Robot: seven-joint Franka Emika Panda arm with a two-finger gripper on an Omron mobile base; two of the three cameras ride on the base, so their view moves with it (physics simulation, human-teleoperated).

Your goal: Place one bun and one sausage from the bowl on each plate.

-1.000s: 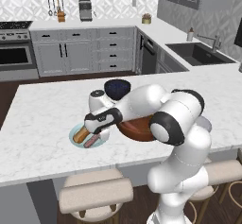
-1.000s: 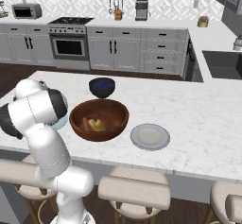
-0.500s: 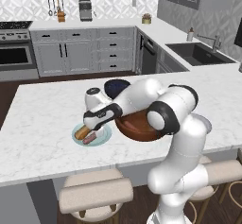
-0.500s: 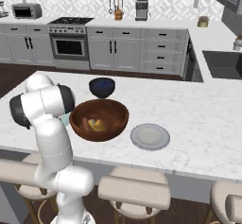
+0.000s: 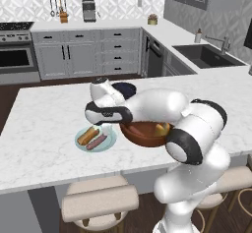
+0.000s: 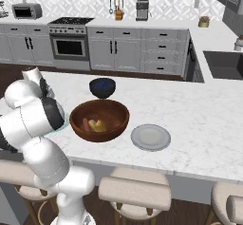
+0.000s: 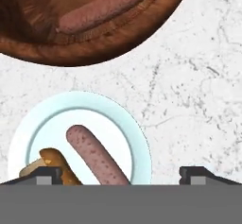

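Note:
A pale blue plate (image 5: pixel 109 139) (image 7: pixel 118 124) lies on the counter left of the wooden bowl (image 5: pixel 142 133) (image 6: pixel 116 110) (image 7: pixel 42 48). On that plate rest a bun (image 5: pixel 88 135) (image 7: pixel 53 161) and a sausage (image 5: pixel 97 142) (image 7: pixel 94 154), side by side. My gripper (image 7: pixel 120 175) hovers just above them, open, its fingertips (image 7: pixel 45 173) wide apart and nothing held. In the left base view the hand (image 5: pixel 106 114) hangs over the plate's right edge. The bowl holds another sausage (image 6: pixel 86 123) (image 7: pixel 106 8) and a bun (image 6: pixel 98 125). A grey plate (image 6: pixel 150 137) lies bare to the bowl's right.
A smaller dark blue bowl (image 5: pixel 126 89) (image 6: pixel 102 86) stands behind the wooden one. The marble counter (image 5: pixel 44 114) ends at its front edge above the stools (image 5: pixel 98 200). A sink (image 5: pixel 209 55) lies at the far right.
The gripper's jaws have opened and let the sausage go onto the pale blue plate beside the bun. The hand has lifted slightly above the plate.

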